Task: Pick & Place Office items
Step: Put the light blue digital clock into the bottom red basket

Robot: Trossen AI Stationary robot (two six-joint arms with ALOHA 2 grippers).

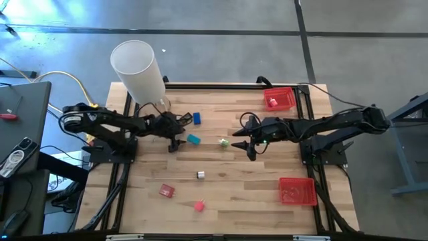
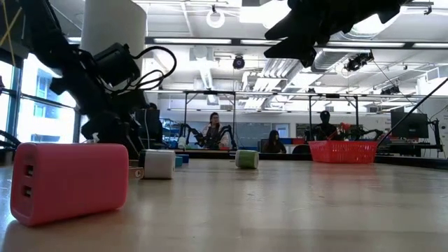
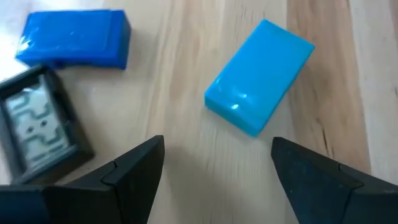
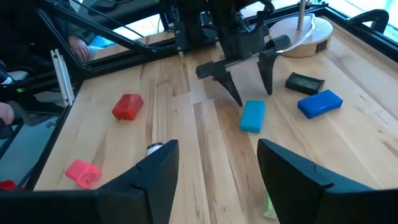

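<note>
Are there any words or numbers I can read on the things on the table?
No readable words or numbers anywhere.
Small black display, beside the dark blue block: shows pale segment shapes, too blurred to read.
Teal block, in front of the open left gripper: plain, no print.
Pink charger: two sockets, no label visible.
Red trays: no text visible.

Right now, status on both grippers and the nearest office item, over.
Left gripper open, poised over the teal block, not touching. Right gripper open, hovering mid-table, holding nothing. Blue block and black display piece lie close by; nothing blocks the teal block.
</note>
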